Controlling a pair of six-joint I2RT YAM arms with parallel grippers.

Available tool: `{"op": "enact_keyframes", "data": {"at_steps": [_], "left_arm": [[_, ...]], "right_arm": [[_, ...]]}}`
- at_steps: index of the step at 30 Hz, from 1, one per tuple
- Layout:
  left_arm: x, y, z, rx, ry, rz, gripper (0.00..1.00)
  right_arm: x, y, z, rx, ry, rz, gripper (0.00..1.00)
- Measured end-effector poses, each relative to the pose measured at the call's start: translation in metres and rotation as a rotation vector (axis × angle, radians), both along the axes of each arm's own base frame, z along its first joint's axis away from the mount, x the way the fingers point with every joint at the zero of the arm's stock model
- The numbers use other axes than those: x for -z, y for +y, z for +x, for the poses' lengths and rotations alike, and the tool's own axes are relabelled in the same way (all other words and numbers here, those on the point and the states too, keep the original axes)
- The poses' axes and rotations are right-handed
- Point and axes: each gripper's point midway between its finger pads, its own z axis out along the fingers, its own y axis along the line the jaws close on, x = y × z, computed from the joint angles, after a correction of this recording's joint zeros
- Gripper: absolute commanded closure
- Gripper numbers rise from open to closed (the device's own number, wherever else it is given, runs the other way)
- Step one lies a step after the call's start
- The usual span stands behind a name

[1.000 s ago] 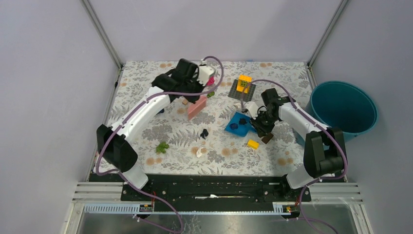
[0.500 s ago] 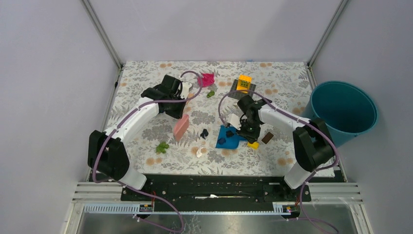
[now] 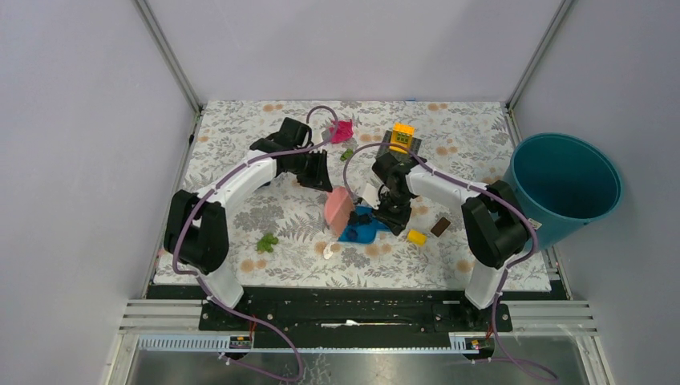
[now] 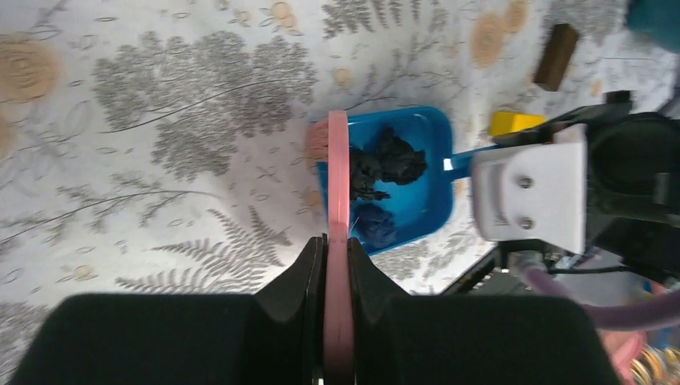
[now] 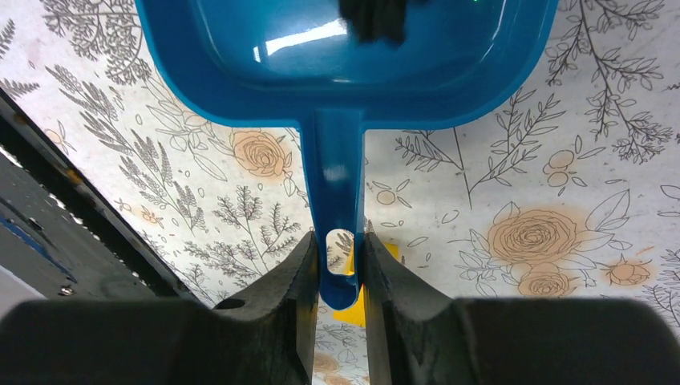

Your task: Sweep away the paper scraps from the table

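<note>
My left gripper (image 3: 322, 176) is shut on a flat pink brush (image 3: 338, 207), seen edge-on in the left wrist view (image 4: 337, 184). My right gripper (image 3: 390, 213) is shut on the handle (image 5: 333, 184) of a blue dustpan (image 3: 359, 228). The brush stands at the dustpan's open edge. Two black scraps (image 4: 386, 160) and a dark blue scrap (image 4: 373, 225) lie in the pan (image 4: 421, 136). On the table (image 3: 240, 128) lie a magenta scrap (image 3: 342, 130), a green scrap (image 3: 347, 154), another green scrap (image 3: 267, 241) and a white scrap (image 3: 329, 250).
A teal bucket (image 3: 565, 180) stands off the table's right edge. A grey plate with a yellow block (image 3: 401, 138) sits at the back. A yellow block (image 3: 416, 237) and a brown block (image 3: 439, 226) lie right of the dustpan.
The left arm has swung the pink brush right to the dustpan, and the loose black scrap is now in the pan. The right arm has slid the dustpan left to meet it.
</note>
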Motion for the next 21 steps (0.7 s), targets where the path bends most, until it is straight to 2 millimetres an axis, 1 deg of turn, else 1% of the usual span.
{"op": "enact_keyframes", "data": {"at_steps": [3, 6, 8, 10, 13, 15, 17, 21], "left_arm": [[-0.005, -0.014, -0.002, 0.008, 0.041, -0.063, 1.00], [-0.015, -0.018, 0.002, 0.015, 0.033, -0.078, 1.00], [-0.029, -0.020, 0.010, 0.030, -0.004, -0.077, 1.00], [-0.046, -0.020, 0.024, 0.043, -0.073, -0.064, 1.00], [-0.080, -0.016, 0.046, 0.060, -0.217, -0.036, 1.00], [-0.096, -0.012, 0.053, 0.077, -0.291, -0.017, 1.00], [-0.102, -0.003, 0.049, 0.093, -0.322, 0.015, 1.00], [-0.102, 0.023, 0.037, 0.093, -0.354, 0.121, 1.00]], "right_arm": [[-0.001, 0.004, 0.002, 0.016, 0.009, 0.004, 1.00], [-0.003, 0.007, 0.004, 0.021, 0.004, 0.017, 1.00], [-0.002, 0.007, 0.004, 0.019, 0.007, 0.021, 1.00], [0.001, 0.003, 0.000, 0.006, 0.000, 0.028, 1.00], [0.002, -0.011, -0.012, -0.016, -0.015, 0.040, 1.00], [0.000, -0.019, -0.019, -0.027, -0.033, 0.049, 1.00], [-0.004, -0.021, -0.020, -0.042, -0.071, 0.071, 1.00], [-0.015, -0.019, -0.014, -0.084, -0.147, 0.111, 1.00]]}}
